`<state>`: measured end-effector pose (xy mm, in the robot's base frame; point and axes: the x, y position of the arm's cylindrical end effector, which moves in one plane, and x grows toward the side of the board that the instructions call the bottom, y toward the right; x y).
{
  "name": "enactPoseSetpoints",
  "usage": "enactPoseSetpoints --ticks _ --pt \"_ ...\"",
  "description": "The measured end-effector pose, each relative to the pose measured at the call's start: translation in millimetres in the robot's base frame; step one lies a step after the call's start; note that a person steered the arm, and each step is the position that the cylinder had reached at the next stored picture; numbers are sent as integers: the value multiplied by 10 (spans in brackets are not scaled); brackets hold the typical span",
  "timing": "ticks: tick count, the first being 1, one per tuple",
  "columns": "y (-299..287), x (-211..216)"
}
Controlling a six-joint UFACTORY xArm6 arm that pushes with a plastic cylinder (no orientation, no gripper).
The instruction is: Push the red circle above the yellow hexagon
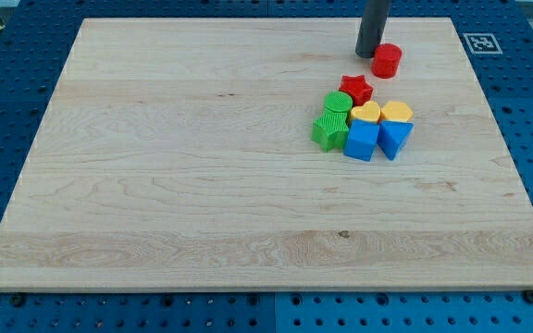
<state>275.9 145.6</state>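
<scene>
The red circle (pixel 387 60) is a short red cylinder near the board's top right. My tip (pixel 367 54) stands just to its left, touching or nearly touching it. The yellow hexagon (pixel 397 113) lies below the red circle, in a tight cluster of blocks. The red circle is apart from the cluster, above it and slightly to the left of the hexagon's column.
The cluster holds a red star (pixel 355 89), a green circle (pixel 338 102), a green block (pixel 329 129), a yellow heart (pixel 365 114), a blue cube (pixel 362 141) and a blue triangular block (pixel 395 139). The wooden board (pixel 155 185) lies on a blue perforated table.
</scene>
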Motion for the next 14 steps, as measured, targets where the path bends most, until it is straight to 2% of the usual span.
enactPoseSetpoints --ticks 4,5,8,10,12,14 --pt "110 -82" --pt "191 94" --pt "201 218" --pt "450 217" --pt "390 623" --pt "390 851"
